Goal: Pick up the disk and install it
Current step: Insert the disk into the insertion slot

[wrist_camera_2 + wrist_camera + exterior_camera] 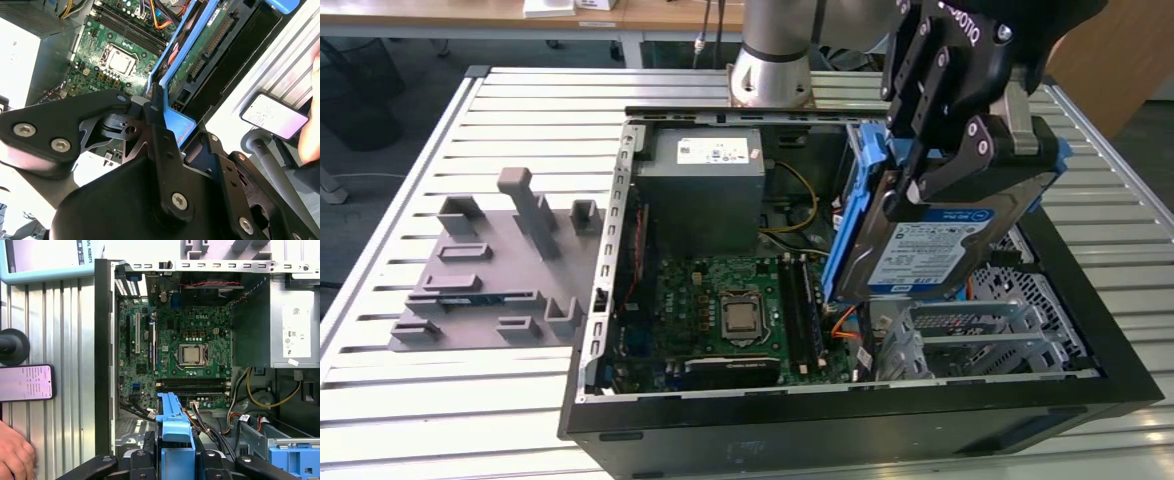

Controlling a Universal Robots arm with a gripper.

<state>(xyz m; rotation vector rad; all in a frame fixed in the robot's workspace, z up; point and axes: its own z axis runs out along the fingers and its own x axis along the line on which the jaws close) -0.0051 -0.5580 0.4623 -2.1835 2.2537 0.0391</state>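
Got the gripper (pixel 970 165) clenched on the disk (pixel 927 245) here, pinching across its upper end at the blue carrier rails (pixel 865 190). Holds it up on edge and tilted, label facing out, in the upper right of the exterior view, hanging over the open computer case (pixel 854 425). Hangs just above the metal drive cage (pixel 987 340) on the exterior view's right side of the case.

Can also spot the green circuit-board underside (pixel 192 60) in the second wrist view, and a blue rail end (pixel 172 420) poking out past the fingers in the first wrist view.

Further out: motherboard (pixel 720 295) with bare CPU (pixel 740 318) mid-case, grey power supply (pixel 700 185) above it in frame. Then a grey fixture plate (pixel 487 275) on the slatted table (pixel 400 400) at the exterior view's left. Also a phone (pixel 25 382) near a person's hand (pixel 15 455) in the first wrist view.
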